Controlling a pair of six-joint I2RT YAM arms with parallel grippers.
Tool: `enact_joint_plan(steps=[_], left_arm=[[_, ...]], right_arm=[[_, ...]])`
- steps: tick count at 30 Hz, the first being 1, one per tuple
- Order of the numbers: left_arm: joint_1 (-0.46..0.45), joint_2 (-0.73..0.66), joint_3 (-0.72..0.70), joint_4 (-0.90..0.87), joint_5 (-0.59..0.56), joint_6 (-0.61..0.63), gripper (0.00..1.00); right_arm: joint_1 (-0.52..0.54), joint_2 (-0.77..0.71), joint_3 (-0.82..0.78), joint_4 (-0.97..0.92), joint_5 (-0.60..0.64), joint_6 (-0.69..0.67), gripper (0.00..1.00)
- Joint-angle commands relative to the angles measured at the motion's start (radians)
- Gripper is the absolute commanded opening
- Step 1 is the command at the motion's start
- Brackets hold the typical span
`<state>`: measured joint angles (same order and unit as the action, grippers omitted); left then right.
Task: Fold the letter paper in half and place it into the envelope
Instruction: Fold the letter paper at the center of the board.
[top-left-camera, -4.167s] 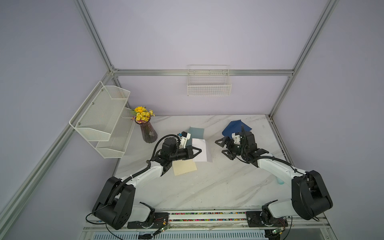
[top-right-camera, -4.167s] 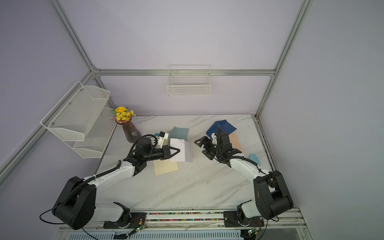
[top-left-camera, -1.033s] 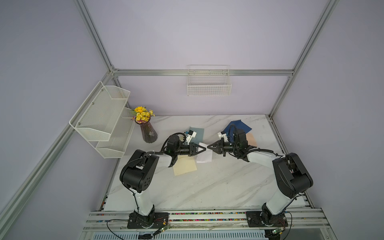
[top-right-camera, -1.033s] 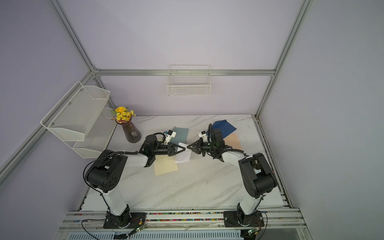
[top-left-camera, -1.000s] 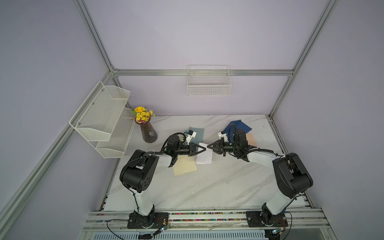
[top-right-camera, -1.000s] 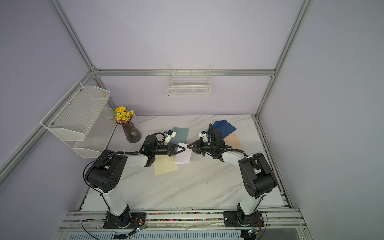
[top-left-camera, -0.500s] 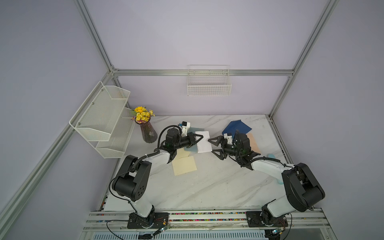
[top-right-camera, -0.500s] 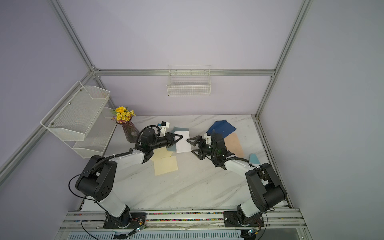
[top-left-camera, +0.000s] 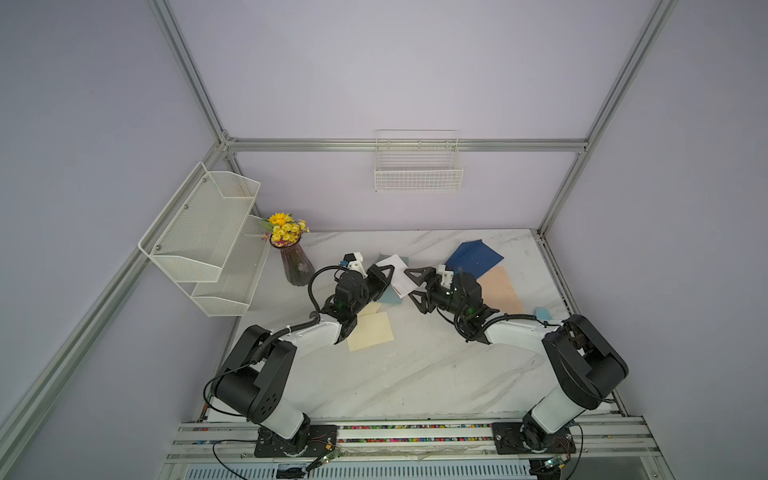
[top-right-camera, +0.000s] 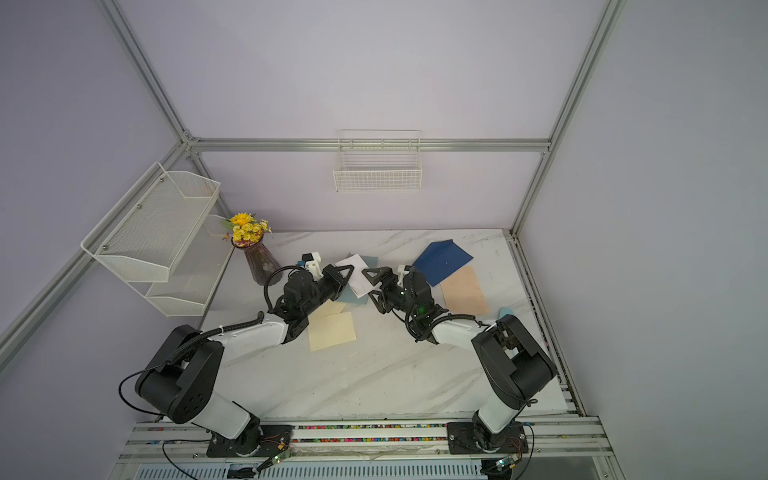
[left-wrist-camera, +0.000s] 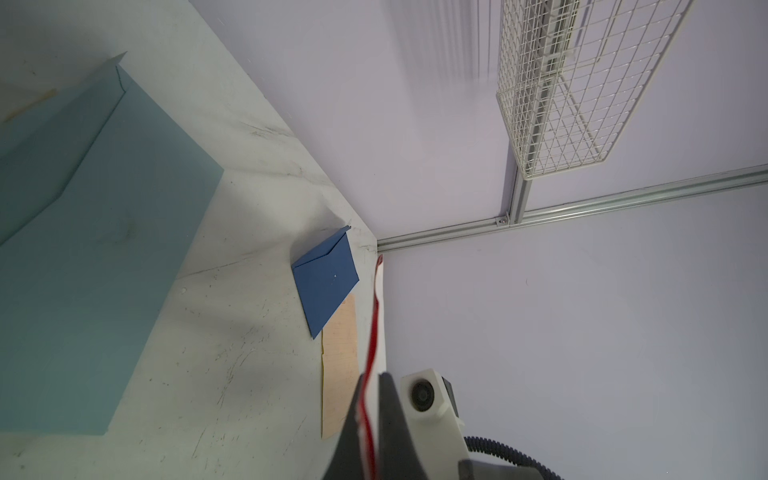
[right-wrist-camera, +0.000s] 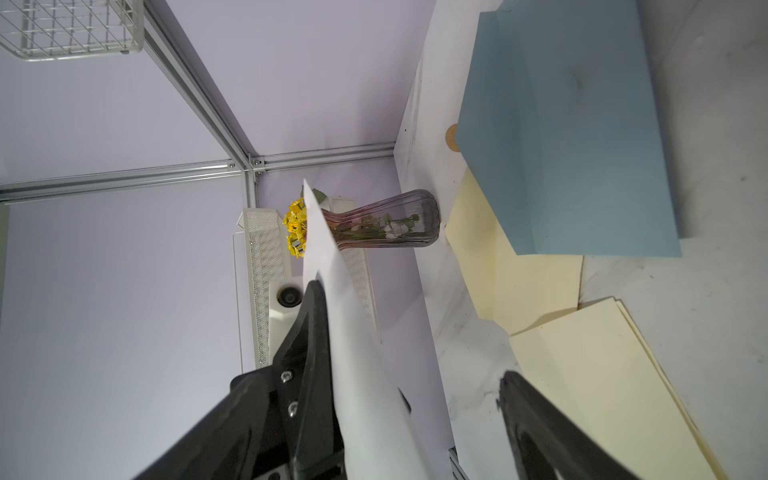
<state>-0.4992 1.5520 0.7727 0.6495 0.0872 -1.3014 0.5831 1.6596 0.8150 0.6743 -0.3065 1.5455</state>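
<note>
The white letter paper (top-left-camera: 397, 272) (top-right-camera: 358, 274) hangs in the air over the back middle of the table, with my left gripper (top-left-camera: 385, 275) (top-right-camera: 345, 275) shut on its edge. In the left wrist view the paper (left-wrist-camera: 376, 316) is edge-on with a red streak, pinched at my left gripper (left-wrist-camera: 371, 379). My right gripper (top-left-camera: 416, 286) (top-right-camera: 372, 287) stands open around the paper's other side. In the right wrist view the paper (right-wrist-camera: 353, 353) is between the open fingers of my right gripper (right-wrist-camera: 409, 357). A pale teal envelope (top-left-camera: 391, 297) (left-wrist-camera: 104, 249) lies below, and a dark blue envelope (top-left-camera: 473, 257) (left-wrist-camera: 326, 282) lies at the back right.
A glass vase of yellow flowers (top-left-camera: 297, 266) stands at the back left beside a white mesh rack (top-left-camera: 208, 232). Cream sheets (top-left-camera: 370, 330) lie under my left arm. A peach sheet (top-left-camera: 498, 291) lies by the dark blue envelope. A wire basket (top-left-camera: 417, 170) hangs on the back wall.
My right gripper has opened and let go of the paper. My left gripper has kept its hold and carried the paper up and toward the back of the table.
</note>
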Motion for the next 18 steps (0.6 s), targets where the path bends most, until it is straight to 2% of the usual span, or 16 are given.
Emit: enact_joint_plan(steps=[1,4,6,7,9,11,12,15,18], left_arm=[[-0.019,-0.043,-0.013,0.088,-0.12,-0.03,0.0],[-0.025,-0.054,-0.037,0.1,-0.109,-0.034,0.0],[-0.029,-0.056,-0.048,0.12,-0.08,-0.034,0.03],[-0.027,-0.055,-0.052,0.132,-0.061,-0.032,0.15],[-0.022,-0.06,-0.063,0.151,-0.011,-0.018,0.54],[-0.014,-0.071,-0.075,0.145,0.038,0.007,0.79],[-0.006,-0.075,-0.08,0.142,0.071,0.027,0.86],[0.03,-0.073,-0.092,0.16,0.205,0.094,0.93],[0.08,-0.034,-0.089,0.217,0.384,0.144,0.93]], right_arm=[[0.026,0.019,0.028,0.078,0.063,0.05,0.81],[0.027,0.02,0.032,0.067,0.07,0.04,0.6],[0.027,0.014,0.029,0.061,0.069,0.035,0.39],[0.026,0.007,0.027,0.052,0.064,0.033,0.3],[0.023,-0.011,0.022,0.025,0.045,0.024,0.13],[0.015,-0.03,0.023,-0.016,0.011,0.001,0.03],[0.01,-0.04,0.027,-0.042,-0.014,-0.015,0.0],[-0.002,-0.059,0.029,-0.082,-0.102,-0.051,0.0],[-0.009,-0.067,0.041,-0.094,-0.211,-0.082,0.0]])
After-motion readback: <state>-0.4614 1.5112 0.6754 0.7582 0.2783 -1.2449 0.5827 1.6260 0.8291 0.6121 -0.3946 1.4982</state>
